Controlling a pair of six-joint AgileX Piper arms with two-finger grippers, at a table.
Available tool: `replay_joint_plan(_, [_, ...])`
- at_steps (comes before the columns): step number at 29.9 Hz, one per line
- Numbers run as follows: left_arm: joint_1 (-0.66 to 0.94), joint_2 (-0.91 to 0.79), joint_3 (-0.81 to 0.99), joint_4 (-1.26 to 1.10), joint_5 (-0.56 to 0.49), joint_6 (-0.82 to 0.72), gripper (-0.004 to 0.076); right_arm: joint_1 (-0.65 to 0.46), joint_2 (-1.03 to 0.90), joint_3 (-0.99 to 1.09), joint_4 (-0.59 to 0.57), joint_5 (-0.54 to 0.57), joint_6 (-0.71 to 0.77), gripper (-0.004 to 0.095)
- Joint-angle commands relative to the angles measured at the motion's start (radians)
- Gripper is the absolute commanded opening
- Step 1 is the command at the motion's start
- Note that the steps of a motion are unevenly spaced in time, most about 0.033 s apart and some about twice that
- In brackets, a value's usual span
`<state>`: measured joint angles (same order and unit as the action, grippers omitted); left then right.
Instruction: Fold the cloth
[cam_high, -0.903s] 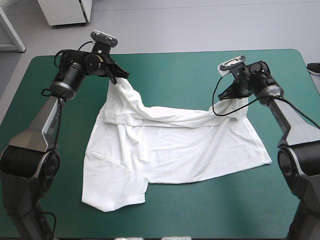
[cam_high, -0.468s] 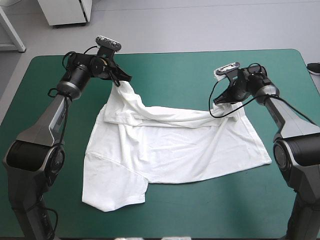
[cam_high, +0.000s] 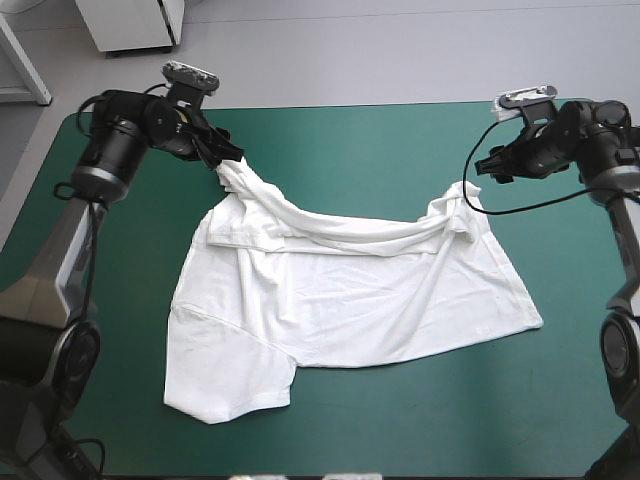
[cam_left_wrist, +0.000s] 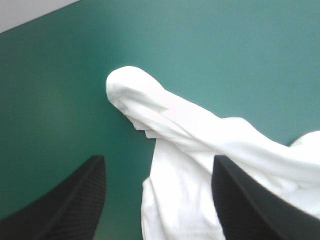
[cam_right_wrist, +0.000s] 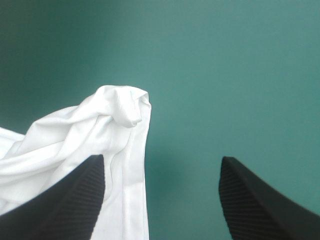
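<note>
Teal-green table fills frame; T-shirt lies mid-frame, long axis left-right, far edge bunched into ridge. Left gripper, upper left, fingers spread, holds nothing; right gripper, upper right, likewise (each just off its ridge end, about equally near).

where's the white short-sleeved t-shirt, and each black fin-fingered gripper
White short-sleeved T-shirt (cam_high: 350, 300), high view, flat middle of its body.
Left gripper (cam_left_wrist: 156, 159), left wrist view, midway between its open black fingers.
Right gripper (cam_right_wrist: 161, 158), right wrist view, midway between its open black fingers.
</note>
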<state>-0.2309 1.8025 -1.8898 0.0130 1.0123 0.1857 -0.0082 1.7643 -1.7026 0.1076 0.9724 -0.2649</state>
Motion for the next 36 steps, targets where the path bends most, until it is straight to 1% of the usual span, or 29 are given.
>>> replay_joint_plan(1, [-0.008,-0.170,-0.033,-0.002,0.039,-0.013,0.0457,-0.008,-0.152,0.031,0.020,-0.014,-0.015,0.0621])
replay_joint_plan(6, [-0.010,-0.308,0.016,-0.021,0.121,-0.027,0.0457,-0.001,-0.318,0.219,0.009,-0.030,-0.024,0.0617])
replay_joint_plan(8, [-0.010,-0.365,0.093,-0.013,0.157,-0.031,0.0457,0.006,-0.394,0.313,-0.015,-0.053,-0.024,0.0617])
replay_joint_plan(14, [-0.010,-0.488,0.387,0.008,0.227,-0.069,0.0457,0.006,-0.584,0.558,-0.013,-0.107,-0.011,0.0617])
replay_joint_plan(19, [-0.010,-0.545,0.575,0.090,0.229,-0.102,0.0457,0.006,-0.680,0.693,-0.001,-0.112,0.018,0.0617])
replay_joint_plan(24, [-0.010,-0.522,0.671,0.102,0.181,-0.119,0.0457,0.006,-0.713,0.773,-0.001,-0.091,0.027,0.0617])
replay_joint_plan(30, [-0.008,-0.432,0.683,0.134,0.127,-0.123,0.0457,0.006,-0.696,0.814,-0.012,-0.089,0.028,0.0617])
replay_joint_plan(36, [0.017,-0.309,0.683,0.132,0.116,-0.128,0.0457,0.006,-0.665,0.812,-0.038,-0.087,0.031,0.0608])
